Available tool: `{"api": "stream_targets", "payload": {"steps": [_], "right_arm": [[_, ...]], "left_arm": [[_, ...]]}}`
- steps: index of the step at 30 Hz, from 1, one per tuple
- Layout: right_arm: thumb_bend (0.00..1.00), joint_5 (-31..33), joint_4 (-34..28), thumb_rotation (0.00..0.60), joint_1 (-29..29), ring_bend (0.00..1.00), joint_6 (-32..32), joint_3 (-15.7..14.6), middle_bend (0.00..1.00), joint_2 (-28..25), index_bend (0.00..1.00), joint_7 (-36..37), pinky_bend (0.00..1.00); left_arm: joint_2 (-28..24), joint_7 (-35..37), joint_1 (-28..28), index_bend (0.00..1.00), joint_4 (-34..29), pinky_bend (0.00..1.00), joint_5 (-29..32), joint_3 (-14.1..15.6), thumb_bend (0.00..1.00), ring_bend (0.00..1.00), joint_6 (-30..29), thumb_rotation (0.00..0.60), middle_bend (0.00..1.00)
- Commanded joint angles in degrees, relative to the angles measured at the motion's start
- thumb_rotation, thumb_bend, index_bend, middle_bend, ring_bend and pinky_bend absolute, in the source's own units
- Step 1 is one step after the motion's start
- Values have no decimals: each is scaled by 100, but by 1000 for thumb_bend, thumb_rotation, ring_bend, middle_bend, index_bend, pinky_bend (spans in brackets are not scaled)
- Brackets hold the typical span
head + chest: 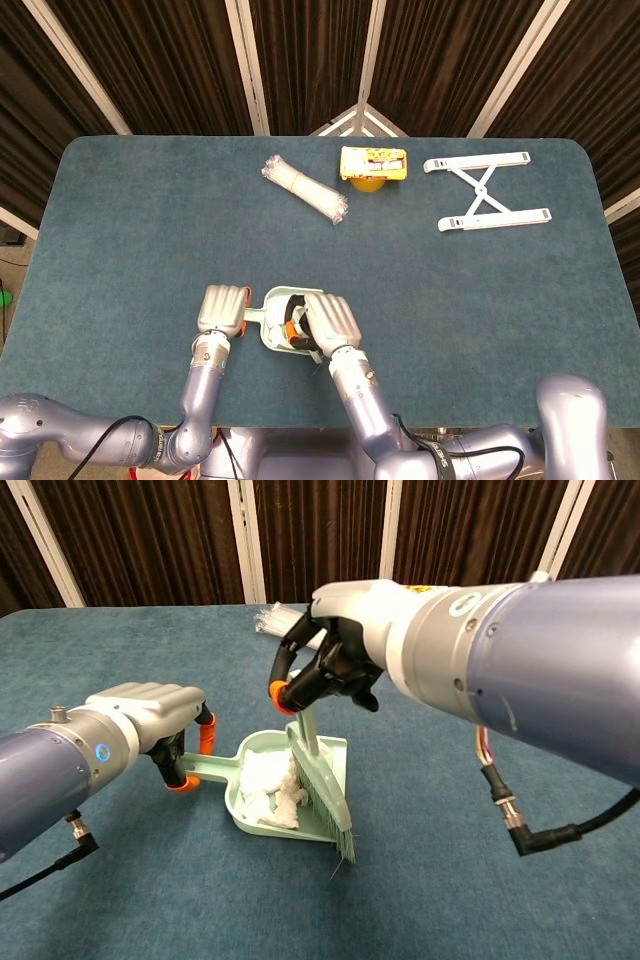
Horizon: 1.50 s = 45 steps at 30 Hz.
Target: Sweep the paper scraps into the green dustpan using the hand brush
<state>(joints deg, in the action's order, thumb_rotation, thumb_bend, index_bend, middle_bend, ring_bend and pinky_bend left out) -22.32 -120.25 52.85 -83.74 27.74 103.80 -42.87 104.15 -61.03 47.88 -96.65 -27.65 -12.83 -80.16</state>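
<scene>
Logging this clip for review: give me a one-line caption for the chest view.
Right robot hand holds the hand brush over paper scraps in the green dustpan, steadied by the left robot hand.

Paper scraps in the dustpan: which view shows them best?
The chest view: the white paper scraps lie plainly visible in the green dustpan behind the brush bristles. In the head view the right hand covers most of the pan, hiding them.

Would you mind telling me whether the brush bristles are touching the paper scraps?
Touching: the chest view shows the brush bristles pressed against the paper scraps inside the dustpan.
</scene>
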Motion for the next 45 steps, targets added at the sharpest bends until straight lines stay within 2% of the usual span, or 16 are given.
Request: {"api": "stream_targets", "payload": {"steps": [1, 5, 9, 11, 12, 14, 20, 28, 32, 41, 45], "right_arm": [[562, 24, 36, 600, -33, 1000, 35, -56, 978, -62, 860, 46, 839], [618, 106, 72, 600, -113, 1000, 150, -162, 977, -215, 863, 127, 839], [724, 88, 73, 600, -134, 1000, 215, -213, 978, -284, 863, 180, 839], [825, 93, 63, 600, -140, 986, 237, -236, 976, -320, 863, 195, 838], [916, 81, 63, 600, -143, 964, 226, -258, 964, -343, 863, 200, 838], [995, 40, 72, 600, -132, 920, 195, -301, 923, -351, 863, 190, 838], [1000, 110, 40, 600, -99, 900, 186, -340, 899, -396, 847, 162, 844], [1000, -126, 143, 600, -45, 900, 144, -486, 849, -418, 723, 135, 926], [1000, -289, 187, 600, -54, 900, 83, -555, 812, -387, 712, 170, 1000], [1000, -656, 285, 600, -58, 900, -67, -718, 785, -355, 712, 96, 1000], [1000, -1036, 382, 600, -46, 901, -83, -883, 785, -383, 712, 5, 1000]], "left_arm": [[-12, 8, -8, 707, 7, 1000, -4, 3, 583, 1000, 5, 600, 1000], [-69, 21, -31, 708, -6, 1000, -7, 6, 583, 1000, 10, 600, 1000], [-100, 20, -39, 708, -25, 1000, -15, 10, 583, 1000, 10, 600, 1000], [-116, 21, -42, 708, -40, 1000, -22, 8, 583, 1000, 4, 600, 1000], [-132, 17, -43, 708, -57, 1000, -32, 6, 583, 1000, -7, 600, 1000], [-149, 10, -45, 708, -78, 1000, -36, 7, 583, 1000, -16, 600, 1000], [-169, 15, -54, 708, -98, 1000, -46, 16, 583, 1000, -21, 600, 1000], [-188, 27, -60, 711, -105, 1000, -64, 18, 583, 1000, -22, 600, 1000], [-198, 41, -66, 710, -102, 1000, -65, 19, 584, 1000, -12, 600, 1000], [-222, 59, -76, 709, -124, 1000, -79, 26, 585, 1000, -4, 600, 1000], [-240, 58, -80, 709, -138, 1000, -77, 28, 585, 1000, -5, 600, 1000]]}}
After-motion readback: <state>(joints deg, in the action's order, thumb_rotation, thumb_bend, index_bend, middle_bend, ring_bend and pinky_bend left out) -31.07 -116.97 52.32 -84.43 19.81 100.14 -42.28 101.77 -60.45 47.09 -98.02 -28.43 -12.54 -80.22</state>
